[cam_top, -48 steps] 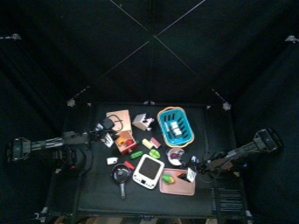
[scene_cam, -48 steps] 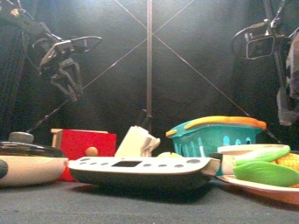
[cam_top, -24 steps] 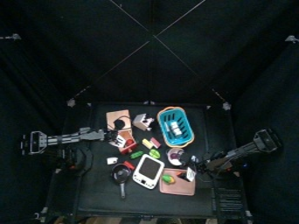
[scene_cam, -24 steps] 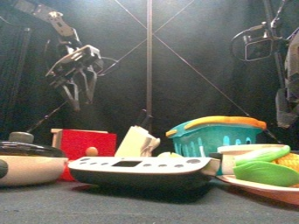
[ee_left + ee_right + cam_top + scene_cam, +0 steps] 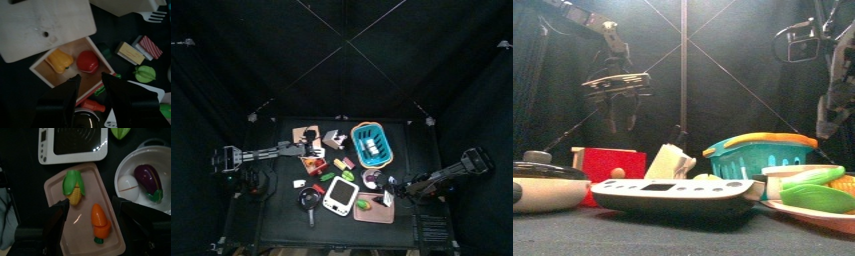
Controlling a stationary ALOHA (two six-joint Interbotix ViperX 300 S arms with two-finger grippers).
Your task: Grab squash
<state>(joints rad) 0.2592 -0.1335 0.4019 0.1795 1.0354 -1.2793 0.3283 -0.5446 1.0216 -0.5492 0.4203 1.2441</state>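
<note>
Cluttered desk (image 5: 278, 205), seen from above with both arms at its sides. The left arm reaches in from the left and hangs over a pale wooden board (image 5: 40, 22) and, just beside it, an open wooden box (image 5: 41, 75).

The box holds two items side by side: a yellow, lobed vegetable, taken here to be the squash (image 5: 60, 60), and a red tomato (image 5: 87, 61). They lie close together and may be touching.

The left claw (image 5: 90, 95) is held above the box with its jaws spread wide and nothing between them. In the wrist view its gap sits nearer the tomato than the squash.

To grasp well, the claw should probably shift sideways until the squash is centred between the jaws. One jaw should then go down into the narrow space between squash and tomato, the other between squash and box wall, avoiding the rim.

The right claw (image 5: 100, 228) rests at the desk's right front, also wide and empty, over a pink tray (image 5: 57, 235).
</note>
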